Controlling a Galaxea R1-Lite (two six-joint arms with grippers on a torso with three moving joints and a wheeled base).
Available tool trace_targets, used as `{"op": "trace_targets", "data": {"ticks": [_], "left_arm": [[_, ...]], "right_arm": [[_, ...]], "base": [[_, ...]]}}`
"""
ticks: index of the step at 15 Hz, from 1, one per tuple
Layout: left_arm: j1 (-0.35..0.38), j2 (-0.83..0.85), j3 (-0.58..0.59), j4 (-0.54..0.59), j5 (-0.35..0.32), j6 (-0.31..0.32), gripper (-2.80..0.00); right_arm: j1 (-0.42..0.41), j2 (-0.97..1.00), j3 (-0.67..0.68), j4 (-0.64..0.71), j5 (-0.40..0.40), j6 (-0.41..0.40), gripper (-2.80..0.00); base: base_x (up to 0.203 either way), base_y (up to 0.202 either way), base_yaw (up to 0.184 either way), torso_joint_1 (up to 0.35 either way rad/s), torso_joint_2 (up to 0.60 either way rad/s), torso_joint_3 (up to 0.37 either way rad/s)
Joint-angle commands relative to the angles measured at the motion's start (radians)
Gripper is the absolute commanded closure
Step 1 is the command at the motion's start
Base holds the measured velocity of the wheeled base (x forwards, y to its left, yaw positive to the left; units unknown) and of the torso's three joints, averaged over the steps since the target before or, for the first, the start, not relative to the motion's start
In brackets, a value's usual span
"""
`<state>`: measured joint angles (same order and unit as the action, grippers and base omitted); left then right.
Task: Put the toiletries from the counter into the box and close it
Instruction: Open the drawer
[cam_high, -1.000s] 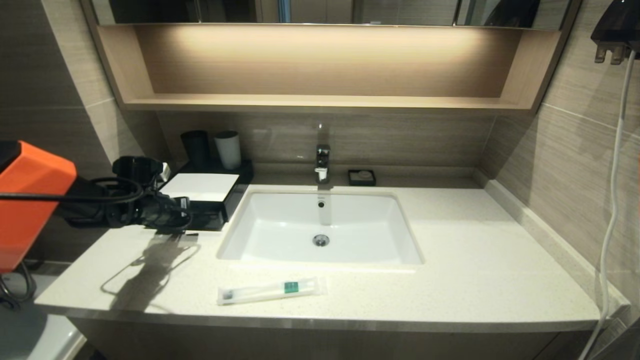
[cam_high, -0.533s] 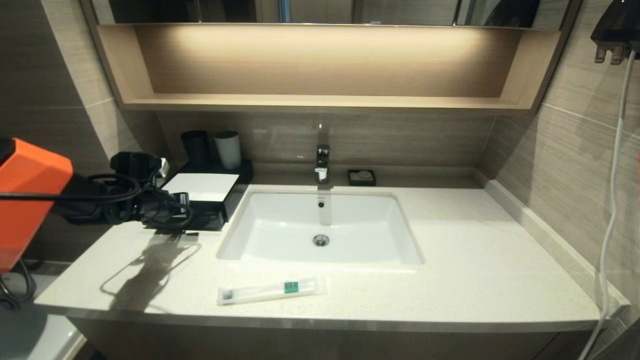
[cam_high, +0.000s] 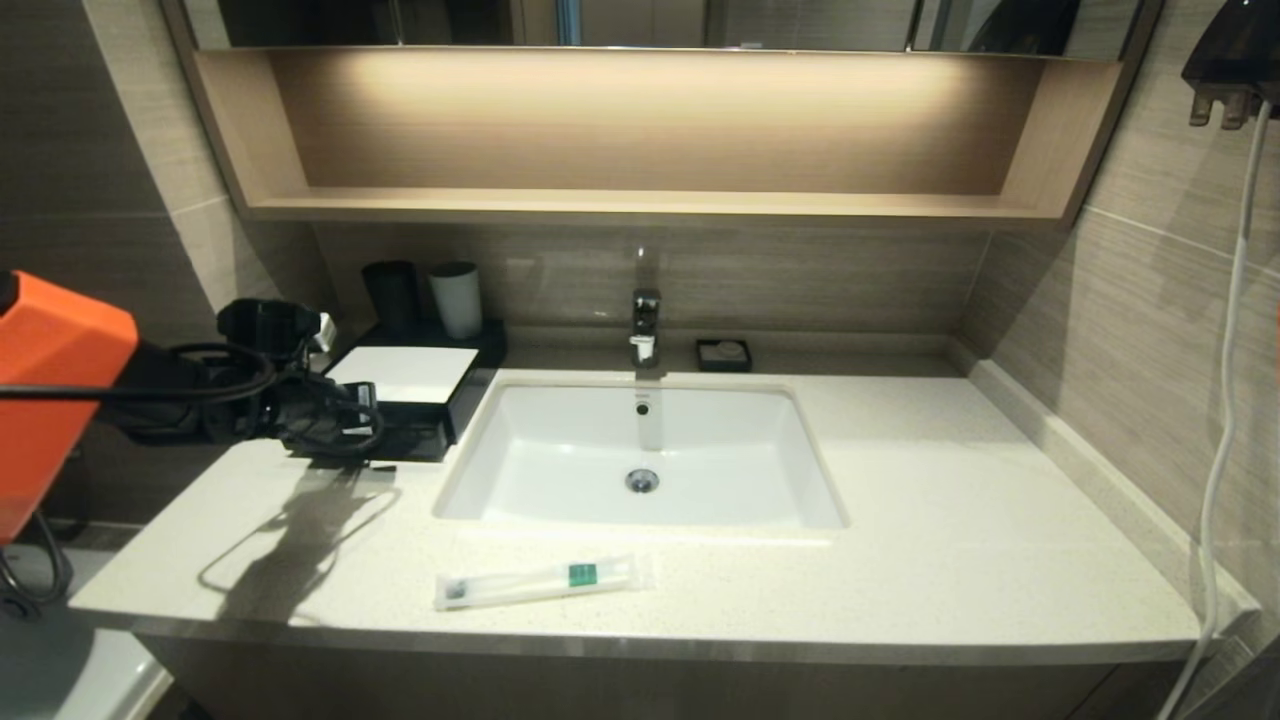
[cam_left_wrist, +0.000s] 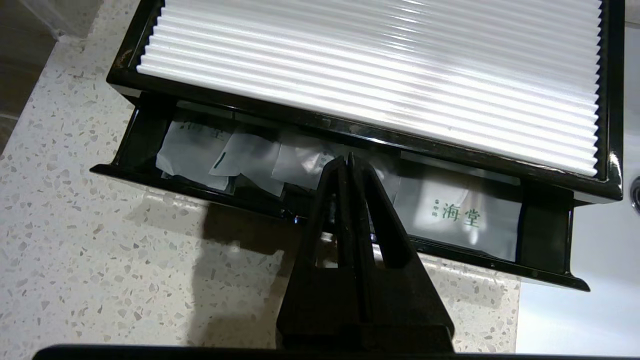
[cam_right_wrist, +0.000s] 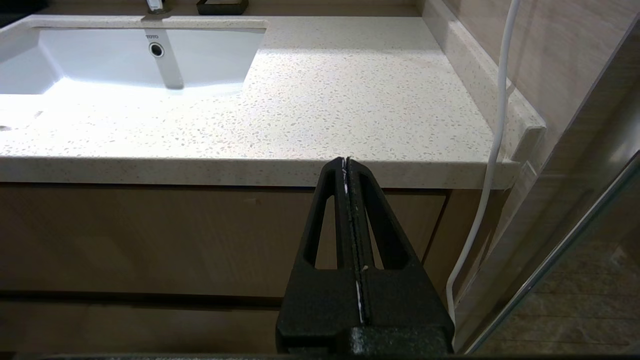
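The toothbrush packet (cam_high: 540, 582), clear with a green label, lies on the counter (cam_high: 950, 520) in front of the basin (cam_high: 640, 450). The black box (cam_high: 400, 372) with its white top stands at the back left. In the left wrist view its ribbed white top (cam_left_wrist: 380, 75) shows, and its drawer (cam_left_wrist: 500, 265) is pulled partly out with several white packets inside. My left gripper (cam_high: 360, 425) is shut with nothing between its fingers, and its tips (cam_left_wrist: 347, 159) hang over the open drawer. My right gripper (cam_right_wrist: 345, 161) is shut and parked in front of the counter's front edge (cam_right_wrist: 350, 90), out of the head view.
A black cup (cam_high: 390, 295) and a grey cup (cam_high: 456, 298) stand behind the box. The tap (cam_high: 645, 325) and a small black soap dish (cam_high: 723, 354) are at the back. A white cable (cam_high: 1220, 440) hangs at the right. A wooden shelf (cam_high: 640, 205) runs overhead.
My left arm has risen slightly. The packet and the box have not moved.
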<state>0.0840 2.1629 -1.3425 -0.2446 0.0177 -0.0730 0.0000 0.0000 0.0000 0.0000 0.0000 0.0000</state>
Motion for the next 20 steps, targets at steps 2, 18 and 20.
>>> {"op": "trace_targets", "data": {"ticks": [2,18,20], "left_arm": [[0.0,0.018,-0.047,0.029,-0.001,-0.002,0.0],[-0.001,0.095,-0.14,0.081,-0.002,-0.007,0.0],[-0.001,0.109,-0.18,0.1,-0.002,-0.008,0.0]], "right_arm": [[0.0,0.0,0.0,0.0,0.0,0.0,0.0],[0.0,0.0,0.0,0.0,0.0,0.0,0.0],[0.0,0.0,0.0,0.0,0.0,0.0,0.0]], "base": [[0.0,0.0,0.0,0.0,0.0,0.0],[0.0,0.0,0.0,0.0,0.0,0.0],[0.0,0.0,0.0,0.0,0.0,0.0]]}}
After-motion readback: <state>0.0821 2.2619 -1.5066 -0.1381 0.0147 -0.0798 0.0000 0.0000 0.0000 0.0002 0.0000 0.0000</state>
